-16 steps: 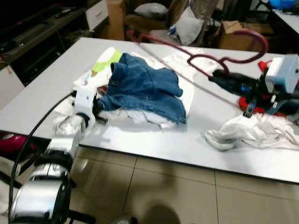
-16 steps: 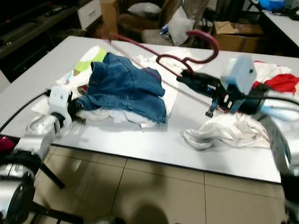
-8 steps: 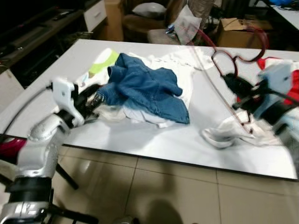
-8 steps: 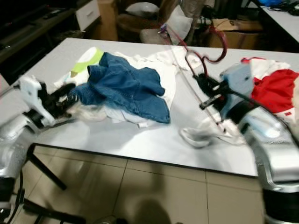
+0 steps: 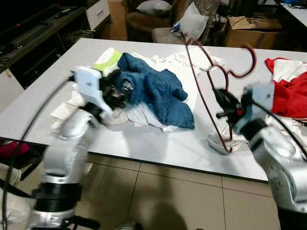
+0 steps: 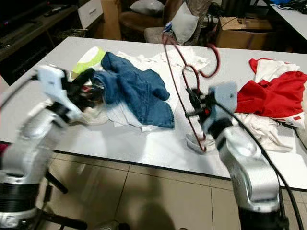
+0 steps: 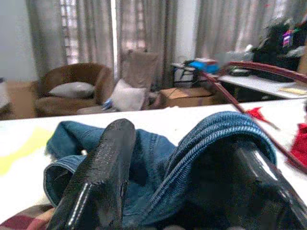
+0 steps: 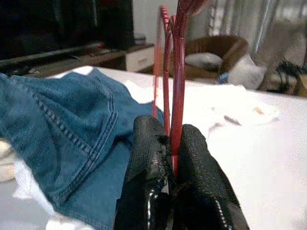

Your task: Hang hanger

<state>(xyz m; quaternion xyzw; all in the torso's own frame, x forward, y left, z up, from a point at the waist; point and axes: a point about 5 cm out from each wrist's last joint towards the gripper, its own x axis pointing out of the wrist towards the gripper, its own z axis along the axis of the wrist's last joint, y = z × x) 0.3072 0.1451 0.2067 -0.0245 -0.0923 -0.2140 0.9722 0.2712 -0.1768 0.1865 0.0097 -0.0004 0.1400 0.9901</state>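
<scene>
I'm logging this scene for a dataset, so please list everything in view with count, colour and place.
Table: one, white, in front of the robot.
Denim garment: one, blue, on the white clothes pile, table's left half.
White clothes: a pile, white, under and behind the denim.
Green-and-white cloth: one, at the pile's far left edge.
Hanger: one, dark red, held upright above the table, right of the denim.
Red garment: one, red, at the table's right end.
White garment: one, crumpled beside the red one.
Armchair: one, brown, beyond the table, with a cushion.
Cardboard box: one, brown, behind the table.
Left tool: black fingers around a denim fold.
Right tool: black fingers shut on the hanger.
</scene>
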